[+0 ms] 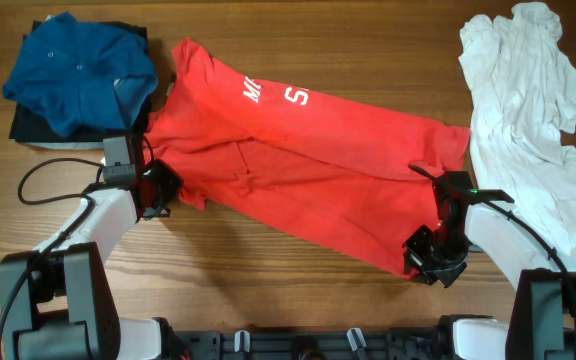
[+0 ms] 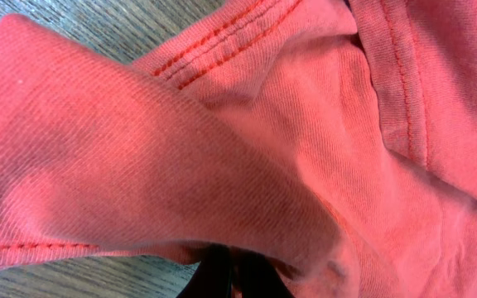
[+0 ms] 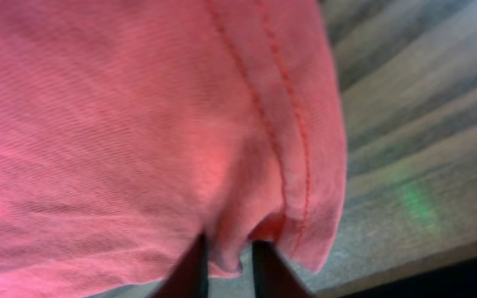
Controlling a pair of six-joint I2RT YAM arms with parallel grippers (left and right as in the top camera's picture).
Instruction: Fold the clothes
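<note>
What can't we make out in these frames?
Lettering on the red shirt: overhead, a fold hides part of it; unreadable.
Dark item under the blue shirt: overhead, mostly covered; kind unclear.

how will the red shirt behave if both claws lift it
Probably floppy: the red shirt lies wrinkled and bunches where the right claw pinches its hem. Likely light, since the knit looks thin. It should sag between grips.
</note>
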